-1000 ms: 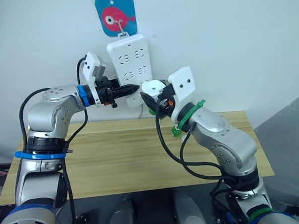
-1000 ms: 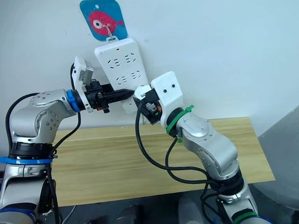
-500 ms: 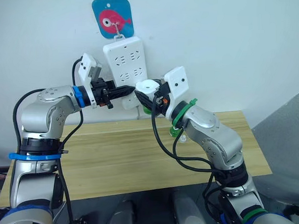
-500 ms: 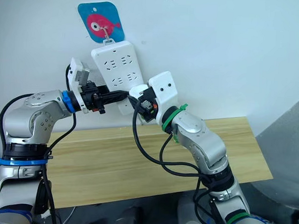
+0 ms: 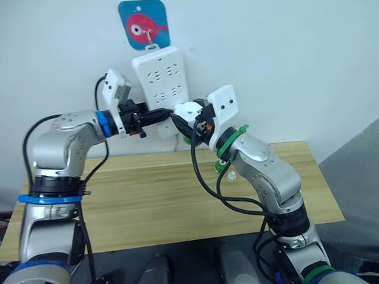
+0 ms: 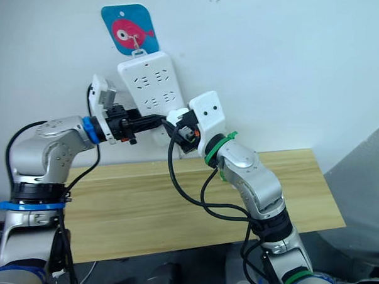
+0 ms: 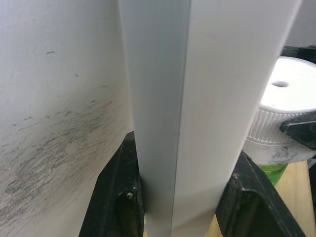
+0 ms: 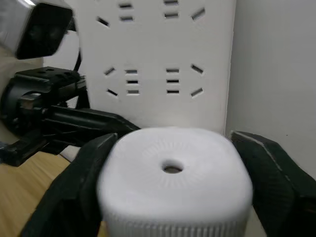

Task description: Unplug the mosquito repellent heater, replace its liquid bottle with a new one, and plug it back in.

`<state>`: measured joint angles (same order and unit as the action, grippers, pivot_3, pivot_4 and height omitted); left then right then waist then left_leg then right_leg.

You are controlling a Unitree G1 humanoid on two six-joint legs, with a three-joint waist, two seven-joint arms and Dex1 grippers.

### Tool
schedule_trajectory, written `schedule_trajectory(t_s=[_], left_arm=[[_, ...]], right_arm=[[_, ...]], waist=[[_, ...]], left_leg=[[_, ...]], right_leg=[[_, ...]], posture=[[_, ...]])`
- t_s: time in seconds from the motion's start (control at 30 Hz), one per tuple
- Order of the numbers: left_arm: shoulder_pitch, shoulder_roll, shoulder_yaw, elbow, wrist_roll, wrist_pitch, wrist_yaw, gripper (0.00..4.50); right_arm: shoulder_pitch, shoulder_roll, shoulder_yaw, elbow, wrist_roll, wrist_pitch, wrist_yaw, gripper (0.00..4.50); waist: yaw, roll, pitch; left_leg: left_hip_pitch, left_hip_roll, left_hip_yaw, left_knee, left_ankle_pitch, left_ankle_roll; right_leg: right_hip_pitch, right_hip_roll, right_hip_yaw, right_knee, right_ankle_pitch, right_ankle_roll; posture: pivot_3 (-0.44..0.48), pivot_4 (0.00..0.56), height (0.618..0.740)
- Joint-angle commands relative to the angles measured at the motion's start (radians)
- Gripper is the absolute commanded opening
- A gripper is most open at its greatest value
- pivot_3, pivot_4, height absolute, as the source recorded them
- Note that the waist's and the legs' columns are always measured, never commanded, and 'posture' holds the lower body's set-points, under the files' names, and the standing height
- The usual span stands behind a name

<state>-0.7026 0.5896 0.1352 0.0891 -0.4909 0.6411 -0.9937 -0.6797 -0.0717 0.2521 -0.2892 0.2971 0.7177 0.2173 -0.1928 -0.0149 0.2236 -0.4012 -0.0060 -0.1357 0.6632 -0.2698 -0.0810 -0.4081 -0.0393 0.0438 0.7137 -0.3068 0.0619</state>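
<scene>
A: Item, location?
B: Mosquito repellent heater [image 8: 172, 174], white, clamped by right end effector [image 5: 192, 120] against the lower end of the power strip [image 5: 162, 71] on the wall.
A: Handling?
B: Judged light, rigid, smooth plastic; grip across the ribbed sides. Left end effector [image 7: 180, 197] pinched the strip's edge.

One heater [image 8: 172, 180], one power strip [image 5: 162, 75], one table [image 5: 174, 198]

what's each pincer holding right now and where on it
Left pincer clamps the power strip across its lower end. Right pincer grips the mosquito repellent heater by its sides.
</scene>
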Motion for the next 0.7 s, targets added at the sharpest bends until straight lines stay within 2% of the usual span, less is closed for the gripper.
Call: schedule_trajectory(t_s=[0.03,0.33,0.4,0.63,0.67,0.7], left_arm=[[-0.023,0.003,-0.029,-0.027,-0.006,-0.054,-0.043,1.32],[-0.024,0.024,-0.006,0.079,0.065,-0.138,0.034,1.32],[-0.021,0.038,-0.002,0.104,0.091,-0.179,0.045,2.05],[0.018,0.088,0.028,0.112,0.117,-0.244,0.061,4.1],[0.031,0.105,0.036,0.11,0.12,-0.249,0.056,4.35],[0.043,0.121,0.046,0.109,0.119,-0.249,0.055,4.35]], right_arm=[[0.003,-0.016,-0.034,-0.083,0.01,0.039,0.008,4.5],[0.082,-0.158,-0.09,-0.34,0.133,0.215,0.106,4.5],[0.09,-0.184,-0.098,-0.371,0.154,0.235,0.123,4.5],[0.102,-0.21,-0.106,-0.406,0.197,0.264,0.131,4.5],[0.104,-0.215,-0.106,-0.409,0.199,0.264,0.133,4.5],[0.106,-0.22,-0.108,-0.412,0.203,0.264,0.137,4.5]], waist=[[0.0,-0.001,-0.001],[-0.001,-0.001,-0.001],[-0.001,-0.001,-0.002],[-0.002,-0.001,-0.002],[-0.002,-0.001,-0.002],[-0.002,-0.001,-0.002]], left_leg=[[0.0,0.0,0.0,-0.001,0.0,0.0],[-0.002,-0.002,0.001,-0.001,0.0,0.001],[0.0,-0.001,0.001,0.0,0.0,0.001],[0.001,0.001,0.001,0.0,0.0,0.001],[0.001,0.001,0.001,0.0,0.0,0.001],[0.001,0.001,0.001,0.0,0.0,0.001]], right_leg=[[0.0,0.0,0.0,-0.001,0.0,0.0],[0.0,-0.003,0.0,-0.004,0.0,0.0],[0.0,-0.001,0.0,-0.001,0.0,0.0],[0.001,0.001,0.001,0.001,0.0,0.0],[0.001,0.001,0.001,0.0,0.0,0.0],[0.001,0.001,0.001,0.0,0.0,0.0]], posture=[[-0.187,0.166,0.74],[-0.184,0.172,0.74],[-0.179,0.178,0.74],[-0.164,0.181,0.74],[-0.161,0.182,0.74],[-0.155,0.182,0.74]])
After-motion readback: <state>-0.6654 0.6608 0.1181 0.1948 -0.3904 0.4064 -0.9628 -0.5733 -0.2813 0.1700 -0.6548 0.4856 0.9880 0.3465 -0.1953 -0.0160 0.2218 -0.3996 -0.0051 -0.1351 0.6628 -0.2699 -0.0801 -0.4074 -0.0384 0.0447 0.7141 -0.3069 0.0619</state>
